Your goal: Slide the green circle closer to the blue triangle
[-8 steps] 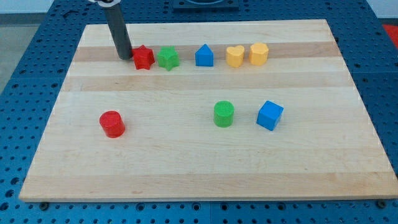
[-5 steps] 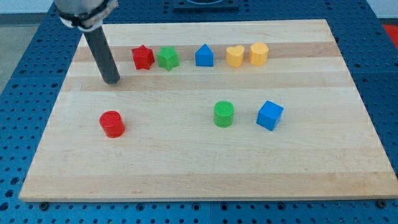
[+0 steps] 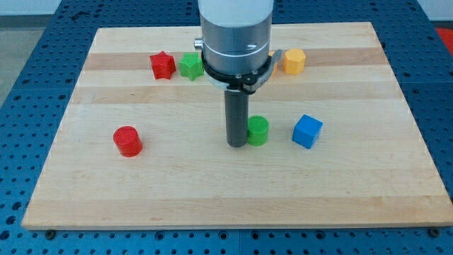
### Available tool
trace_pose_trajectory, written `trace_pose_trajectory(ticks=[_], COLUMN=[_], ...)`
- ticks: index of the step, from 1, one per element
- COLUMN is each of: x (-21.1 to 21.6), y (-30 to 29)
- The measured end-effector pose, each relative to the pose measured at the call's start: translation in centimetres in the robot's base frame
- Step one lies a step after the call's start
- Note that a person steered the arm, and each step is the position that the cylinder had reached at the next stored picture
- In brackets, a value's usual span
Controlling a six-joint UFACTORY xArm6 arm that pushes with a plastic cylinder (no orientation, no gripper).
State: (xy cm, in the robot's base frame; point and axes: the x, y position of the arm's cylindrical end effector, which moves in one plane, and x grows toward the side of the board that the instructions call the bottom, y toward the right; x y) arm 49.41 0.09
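The green circle sits on the wooden board a little right of the middle. My tip rests on the board right beside it, touching or almost touching its left side. The arm's grey body hides the blue triangle in the top row. A sliver of the yellow heart shows at the body's right edge.
A red star and a green star stand at the view's top left of the arm. A yellow hexagon is at the top right. A blue cube lies right of the green circle. A red cylinder lies at the left.
My tip has swept from the top left, near the red star, down and right across the board to the green circle's left side. The green circle has moved slightly to the right; no other block has visibly moved.
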Motion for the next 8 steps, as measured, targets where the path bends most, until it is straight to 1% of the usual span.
trace_pose_trajectory(ticks=[2, 3, 4, 5, 6, 7, 8], x=[0.3, 2.2, 4.5, 4.9, 4.3, 3.1, -0.2], y=[-1.0, -1.0, -0.5, 2.4, 3.3, 1.8, 1.0])
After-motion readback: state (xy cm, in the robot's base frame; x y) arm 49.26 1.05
